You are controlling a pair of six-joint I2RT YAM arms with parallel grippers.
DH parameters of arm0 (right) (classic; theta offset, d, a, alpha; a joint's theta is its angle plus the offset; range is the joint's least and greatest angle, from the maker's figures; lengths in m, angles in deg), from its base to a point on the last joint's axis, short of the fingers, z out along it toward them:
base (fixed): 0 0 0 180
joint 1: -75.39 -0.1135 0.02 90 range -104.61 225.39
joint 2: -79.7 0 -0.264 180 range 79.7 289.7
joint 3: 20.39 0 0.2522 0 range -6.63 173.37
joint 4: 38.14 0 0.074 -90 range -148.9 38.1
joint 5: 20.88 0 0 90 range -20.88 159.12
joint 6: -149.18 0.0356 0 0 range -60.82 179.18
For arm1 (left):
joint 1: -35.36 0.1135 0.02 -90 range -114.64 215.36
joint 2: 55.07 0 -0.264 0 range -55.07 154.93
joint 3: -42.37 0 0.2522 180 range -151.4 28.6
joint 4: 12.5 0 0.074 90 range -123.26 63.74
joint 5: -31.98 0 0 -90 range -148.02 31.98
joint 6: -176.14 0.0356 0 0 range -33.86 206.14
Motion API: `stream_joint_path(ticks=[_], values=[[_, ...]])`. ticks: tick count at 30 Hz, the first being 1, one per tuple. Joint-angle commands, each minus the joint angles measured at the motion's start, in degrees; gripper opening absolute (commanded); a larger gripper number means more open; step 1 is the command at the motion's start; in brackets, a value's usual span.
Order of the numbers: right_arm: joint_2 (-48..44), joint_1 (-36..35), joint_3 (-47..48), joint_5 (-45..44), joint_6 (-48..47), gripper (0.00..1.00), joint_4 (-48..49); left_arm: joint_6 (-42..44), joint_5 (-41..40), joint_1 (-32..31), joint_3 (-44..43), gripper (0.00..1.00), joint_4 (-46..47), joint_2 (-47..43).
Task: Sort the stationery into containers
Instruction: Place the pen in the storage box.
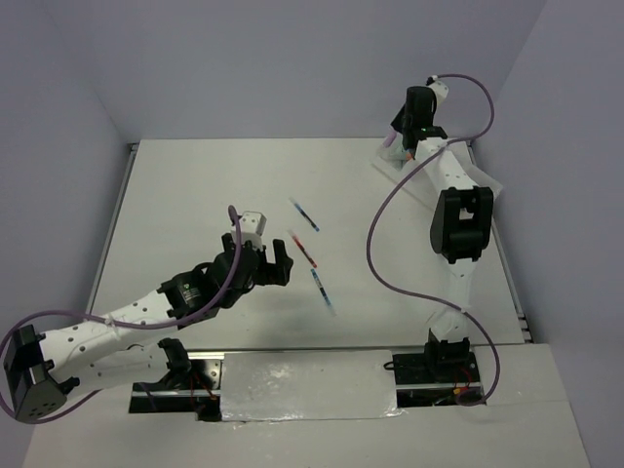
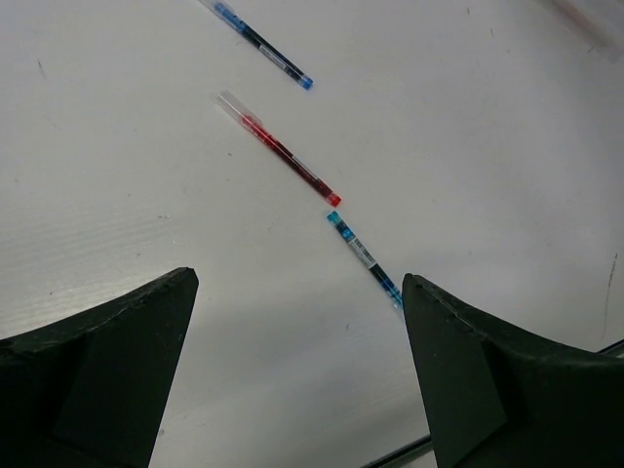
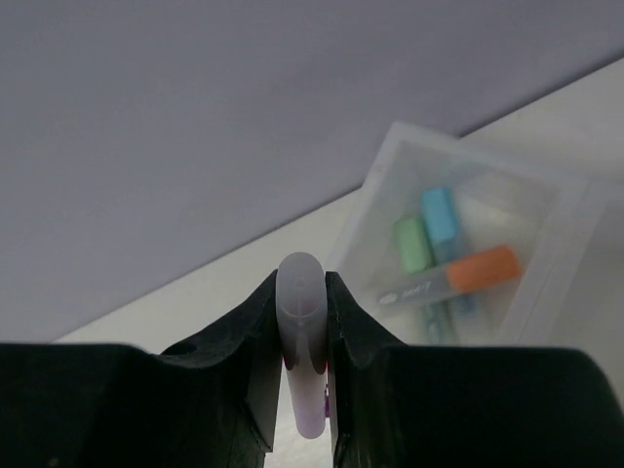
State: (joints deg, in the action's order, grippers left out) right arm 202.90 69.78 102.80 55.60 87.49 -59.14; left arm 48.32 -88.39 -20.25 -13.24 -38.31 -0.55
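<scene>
One overhead cam, two wrist cams
Overhead looks down from behind; close-up left wrist shares the thin red pen.

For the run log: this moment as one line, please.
left gripper open, empty | right gripper holds pale highlighter near tray | table: red pen, far blue pen, near blue pen

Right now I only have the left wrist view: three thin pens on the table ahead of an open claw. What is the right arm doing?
Observer: The right claw is shut on a pale marker, at the far right corner of the table.
Operator: Is the tray near it?
Observer: Yes, the white tray lies at that same corner, close by the claw.
Operator: Anything in it?
Observer: One compartment holds a green highlighter, a light blue highlighter and an orange-capped marker.
</scene>
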Motion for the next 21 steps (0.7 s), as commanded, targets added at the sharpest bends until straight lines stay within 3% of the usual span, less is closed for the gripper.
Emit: stream_joint_path(ticks=[1, 4, 5, 7, 8, 10, 15, 17, 21], values=[[6.93, 2.09, 11.04, -2.92, -3.09, 0.1, -8.91, -0.14, 0.93, 0.24, -0.69, 0.99, 1.25, 0.93], [10.83, 3.49, 18.44, -2.12, -3.62, 0.24, -11.91, -0.49, 1.1, 0.33, -2.09, 0.99, 0.28, 2.86], [12.66, 3.76, 20.37, -1.95, -3.79, 0.36, -12.18, -0.67, 1.1, 0.33, -2.45, 0.99, -0.25, 2.96], [13.99, 4.55, 21.88, -3.0, -3.27, 0.48, -13.58, -0.93, 1.28, 0.33, -3.41, 0.99, -2.0, 2.0], [14.26, 4.81, 21.79, -2.83, -3.18, 0.71, -13.67, -0.94, 1.1, 0.33, -3.59, 0.99, -2.7, 1.3], [14.44, 5.17, 21.62, -2.3, -3.7, 0.99, -13.67, -0.94, 0.58, 0.33, -4.91, 0.99, -6.11, -0.11], [6.11, 3.94, 17.86, -0.81, -7.65, 1.0, -15.25, -3.3, -6.97, 0.42, -11.49, 0.99, -17.89, -1.08], [-0.03, 1.22, 9.09, -0.64, -10.45, 1.0, -15.34, -5.06, -11.09, 0.51, -15.0, 0.99, -24.57, -0.73], [-22.23, -5.1, -14.8, 7.88, -13.9, 0.99, -12.01, -9.19, -15.33, 1.3, -19.93, 0.99, -34.16, -0.99]])
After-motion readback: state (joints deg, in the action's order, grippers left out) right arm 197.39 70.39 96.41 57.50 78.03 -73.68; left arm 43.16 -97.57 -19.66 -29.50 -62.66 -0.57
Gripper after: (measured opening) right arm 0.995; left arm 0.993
